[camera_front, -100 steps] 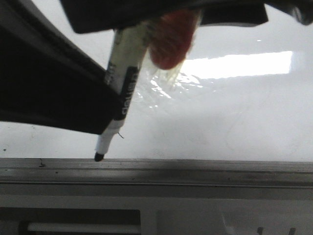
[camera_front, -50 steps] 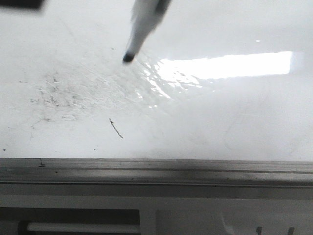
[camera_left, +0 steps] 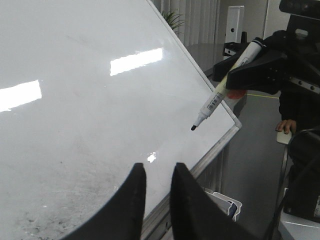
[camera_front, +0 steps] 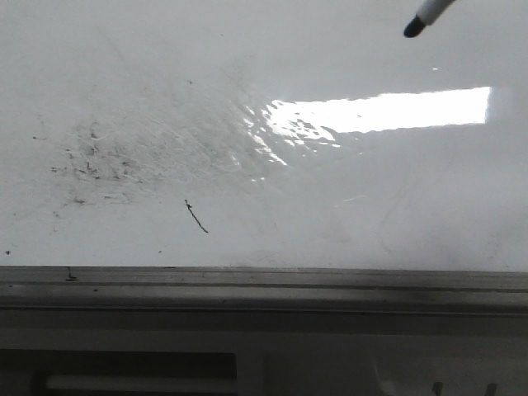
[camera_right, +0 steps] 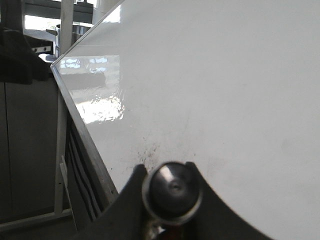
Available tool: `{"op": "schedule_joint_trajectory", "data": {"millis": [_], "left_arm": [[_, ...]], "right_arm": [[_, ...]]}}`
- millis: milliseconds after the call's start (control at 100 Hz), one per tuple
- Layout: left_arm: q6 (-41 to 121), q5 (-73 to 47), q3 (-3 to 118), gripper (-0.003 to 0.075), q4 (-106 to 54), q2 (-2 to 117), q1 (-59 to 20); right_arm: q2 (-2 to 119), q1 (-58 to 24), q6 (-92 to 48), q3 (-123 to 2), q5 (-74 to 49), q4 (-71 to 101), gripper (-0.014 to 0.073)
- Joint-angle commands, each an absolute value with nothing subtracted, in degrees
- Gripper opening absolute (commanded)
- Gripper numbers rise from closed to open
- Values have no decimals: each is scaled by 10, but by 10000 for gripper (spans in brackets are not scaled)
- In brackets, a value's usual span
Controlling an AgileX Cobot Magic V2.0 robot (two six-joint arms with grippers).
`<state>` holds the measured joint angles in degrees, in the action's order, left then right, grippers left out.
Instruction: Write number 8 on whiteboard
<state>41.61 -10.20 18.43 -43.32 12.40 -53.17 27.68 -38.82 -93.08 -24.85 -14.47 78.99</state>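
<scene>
Right hand (camera_right: 171,200) holds marker (camera_left: 220,90) off whiteboard (camera_front: 330,206).

marker (camera_front: 429,14): we log it moved from low left by the rail, up and right to the top right corner of the front view | tip now off the whiteboard (camera_front: 330,190) | dark arm gone from that view

Front view's top edge cuts off the marker (camera_front: 425,16) above its tip.
</scene>
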Motion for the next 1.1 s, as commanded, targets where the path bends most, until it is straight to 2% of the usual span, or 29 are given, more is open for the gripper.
{"op": "schedule_joint_trajectory", "data": {"millis": [0, 420, 750, 860, 960, 1090], "left_arm": [[409, -61, 180, -21, -438, 114, -531], [409, -62, 136, -20, -439, 115, -531], [409, -63, 131, -20, -439, 115, -531], [409, -63, 131, -20, -439, 115, -531], [409, -63, 131, -20, -439, 115, -531], [409, -63, 131, -20, -439, 115, -531]], "right_arm": [[276, -389, -931, -265, -118, 800, -42], [277, -389, -931, -265, -99, 800, -42], [277, -389, -931, -262, -199, 797, -42], [276, -389, -926, -263, -196, 793, -42], [266, -389, -805, -271, -155, 641, -42], [254, -389, -500, -285, -108, 307, -42]]}}
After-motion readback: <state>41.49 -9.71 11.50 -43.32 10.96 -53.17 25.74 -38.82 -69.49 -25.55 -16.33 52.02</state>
